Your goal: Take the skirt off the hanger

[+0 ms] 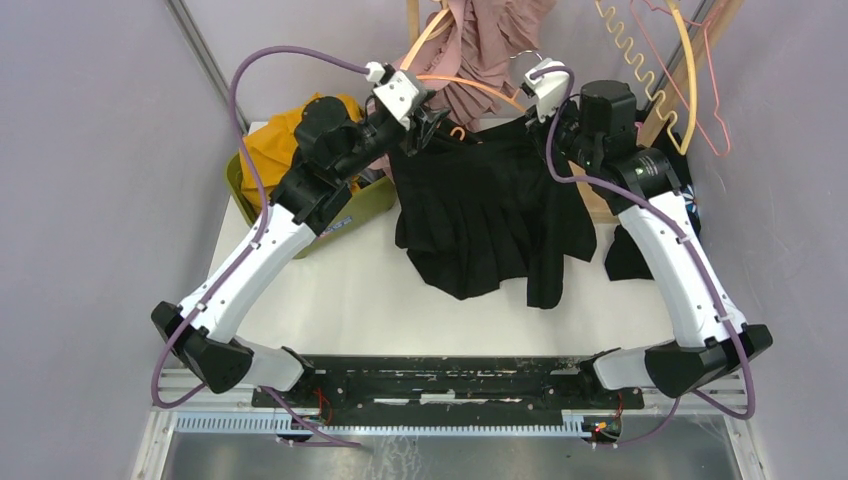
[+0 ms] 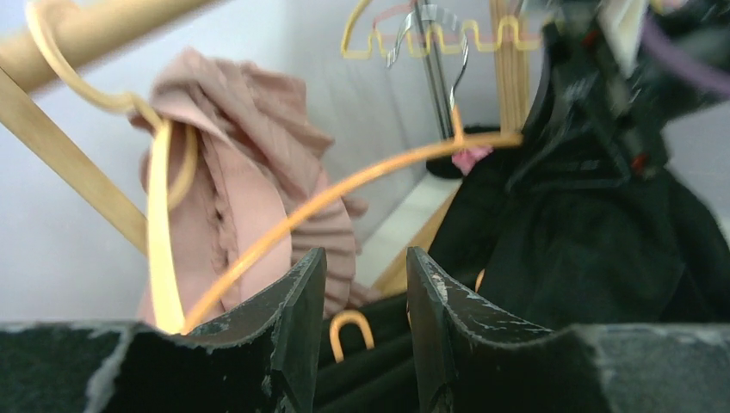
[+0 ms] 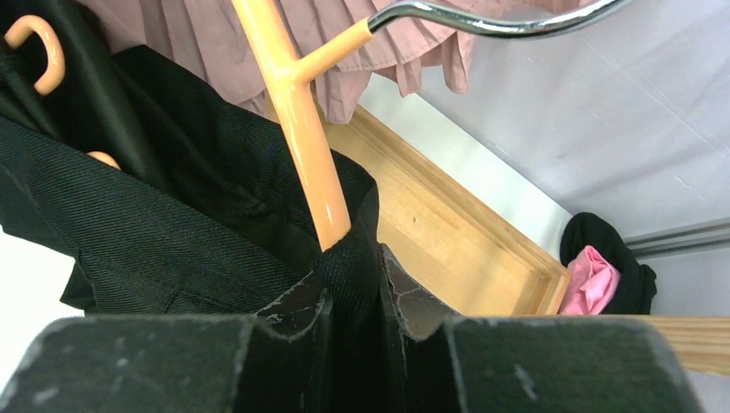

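Skirt (image 1: 490, 215), black, seen from above, hangs above the white tabletop (image 1: 330, 300), its waist on the orange hanger (image 1: 465, 82) at the far side. An olive bin (image 1: 370, 205) at the left holds yellow cloth (image 1: 275, 140); a pink garment (image 1: 480, 45) hangs behind. Left wrist view: left fingers (image 2: 288, 335) stand parted, nothing between them, the hanger arm crossing beyond. Right wrist view: right fingers (image 3: 413, 314) are clenched on skirt fabric just under the hanger's arm end, with a wooden frame (image 3: 448, 232) and pink cloth (image 3: 590, 284) behind.
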Controlling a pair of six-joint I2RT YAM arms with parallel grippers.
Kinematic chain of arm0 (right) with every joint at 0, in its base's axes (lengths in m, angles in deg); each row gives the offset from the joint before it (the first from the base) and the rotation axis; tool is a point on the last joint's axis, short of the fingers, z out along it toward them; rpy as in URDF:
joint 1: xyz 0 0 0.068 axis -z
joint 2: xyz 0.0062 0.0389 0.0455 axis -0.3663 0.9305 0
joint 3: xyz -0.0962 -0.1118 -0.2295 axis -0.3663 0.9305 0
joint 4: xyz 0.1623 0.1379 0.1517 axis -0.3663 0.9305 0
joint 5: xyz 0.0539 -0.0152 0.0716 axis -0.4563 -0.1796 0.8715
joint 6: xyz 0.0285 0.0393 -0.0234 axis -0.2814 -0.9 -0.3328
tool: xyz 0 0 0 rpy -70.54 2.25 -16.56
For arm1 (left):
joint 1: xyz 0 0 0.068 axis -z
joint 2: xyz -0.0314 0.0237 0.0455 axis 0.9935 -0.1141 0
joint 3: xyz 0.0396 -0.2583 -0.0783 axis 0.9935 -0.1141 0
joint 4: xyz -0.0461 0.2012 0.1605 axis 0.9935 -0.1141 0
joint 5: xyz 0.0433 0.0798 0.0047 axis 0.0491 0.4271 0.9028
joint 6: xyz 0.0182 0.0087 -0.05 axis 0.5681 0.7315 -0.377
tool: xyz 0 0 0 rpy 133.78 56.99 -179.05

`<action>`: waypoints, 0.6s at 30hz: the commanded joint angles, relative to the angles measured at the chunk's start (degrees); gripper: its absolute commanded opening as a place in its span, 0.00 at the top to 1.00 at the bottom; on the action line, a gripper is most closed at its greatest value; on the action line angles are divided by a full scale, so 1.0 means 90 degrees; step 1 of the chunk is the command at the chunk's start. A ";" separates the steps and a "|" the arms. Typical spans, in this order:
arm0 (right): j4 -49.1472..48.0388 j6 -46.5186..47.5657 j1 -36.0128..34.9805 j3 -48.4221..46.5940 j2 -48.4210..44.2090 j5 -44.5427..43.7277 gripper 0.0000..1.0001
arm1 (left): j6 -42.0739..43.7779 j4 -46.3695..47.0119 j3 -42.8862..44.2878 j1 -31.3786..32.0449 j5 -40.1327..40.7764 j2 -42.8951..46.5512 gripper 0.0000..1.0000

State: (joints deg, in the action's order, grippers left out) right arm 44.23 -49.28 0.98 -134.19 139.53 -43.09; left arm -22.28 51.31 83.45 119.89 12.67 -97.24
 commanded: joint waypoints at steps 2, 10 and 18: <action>-0.0551 -0.0154 0.0043 -0.0219 -0.0673 -0.0427 0.99 | 0.0331 -0.0191 -0.0662 0.0003 0.0984 0.0268 0.54; -0.0907 0.0100 0.0048 0.0223 -0.0984 -0.1349 0.99 | 0.0223 0.0122 -0.1328 0.0003 0.2240 0.0857 0.55; -0.1031 0.0120 0.0048 0.0330 -0.1064 -0.1245 0.99 | 0.0382 0.0382 -0.1434 -0.0004 0.3102 0.0983 0.51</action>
State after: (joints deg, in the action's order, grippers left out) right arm 42.94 -47.36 0.98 -130.25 132.12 -51.79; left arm -21.69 49.80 70.60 119.92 33.41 -89.44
